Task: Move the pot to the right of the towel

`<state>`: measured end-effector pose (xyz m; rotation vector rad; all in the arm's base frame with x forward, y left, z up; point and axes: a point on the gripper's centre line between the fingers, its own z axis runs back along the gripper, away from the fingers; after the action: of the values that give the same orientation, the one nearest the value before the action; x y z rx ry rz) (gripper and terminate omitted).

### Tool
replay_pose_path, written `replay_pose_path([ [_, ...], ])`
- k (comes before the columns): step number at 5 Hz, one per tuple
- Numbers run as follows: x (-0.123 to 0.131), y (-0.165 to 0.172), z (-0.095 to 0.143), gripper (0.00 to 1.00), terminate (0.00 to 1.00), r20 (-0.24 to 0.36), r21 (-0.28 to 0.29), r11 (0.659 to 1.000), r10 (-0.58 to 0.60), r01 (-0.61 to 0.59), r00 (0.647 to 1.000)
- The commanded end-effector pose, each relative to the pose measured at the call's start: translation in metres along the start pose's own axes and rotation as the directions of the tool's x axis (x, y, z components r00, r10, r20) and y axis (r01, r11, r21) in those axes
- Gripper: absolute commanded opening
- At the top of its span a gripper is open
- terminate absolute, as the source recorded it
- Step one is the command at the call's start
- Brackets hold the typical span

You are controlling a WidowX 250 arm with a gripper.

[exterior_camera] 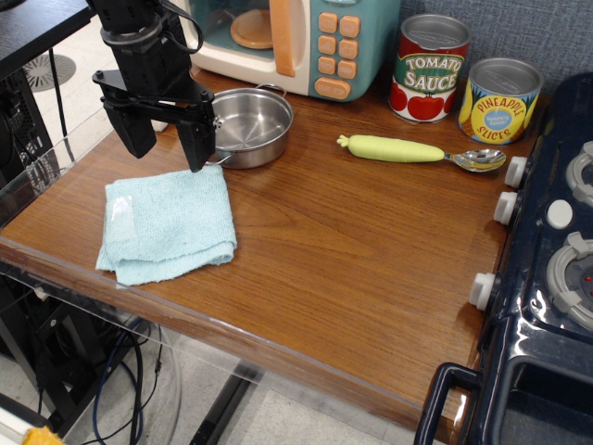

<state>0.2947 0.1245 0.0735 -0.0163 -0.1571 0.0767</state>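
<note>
While the wooden bench carries everything here, the towel serves best as the landmark: a light-blue terry cloth, folded and roughly square, lying at the left near the front edge. Directly above the towel's rear edge hangs the black gripper, its two fingers set well apart and pointing down, with nothing between them. Whether the tips touch the cloth cannot be told, though they appear to hover just over it.

Behind the towel and slightly to its right sits the pot — shallow, round, shiny steel, upright, with a thin wire loop handle showing at its far side. The right-hand finger stands in front of the pot's left rim, so that part is hidden. Behind the pot, farther back from the towel, stands a toy microwave in cream and teal with orange buttons.

To the right of the towel, past the pot, a spoon with a yellow-green handle lies flat, bowl pointing right. Farther right and back stand two tins — a tomato sauce can and a pineapple slices can. Farthest right from the towel, a dark blue toy stove borders the bench.
</note>
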Motion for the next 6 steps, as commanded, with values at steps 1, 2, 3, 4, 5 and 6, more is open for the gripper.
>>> replay_pose_path([
  [1, 0.000, 0.000, 0.000, 1.00, 0.00, 0.000, 0.000, 1.000, 0.000, 0.000, 1.000],
  [2, 0.004, 0.008, 0.014, 1.00, 0.00, 0.024, -0.009, 0.999, 0.047, -0.047, 0.999],
  [3, 0.015, 0.016, 0.024, 1.00, 0.00, 0.048, -0.021, 0.996, 0.090, -0.089, 0.995],
  [4, 0.028, 0.025, 0.032, 1.00, 0.00, 0.091, -0.034, 0.987, 0.159, -0.156, 0.983],
  [5, 0.044, 0.034, 0.028, 1.00, 0.00, 0.105, 0.037, 0.975, 0.214, -0.219, 0.971],
  [6, 0.053, 0.039, 0.017, 1.00, 0.00, 0.098, 0.079, 0.963, 0.250, -0.258, 0.963],
])
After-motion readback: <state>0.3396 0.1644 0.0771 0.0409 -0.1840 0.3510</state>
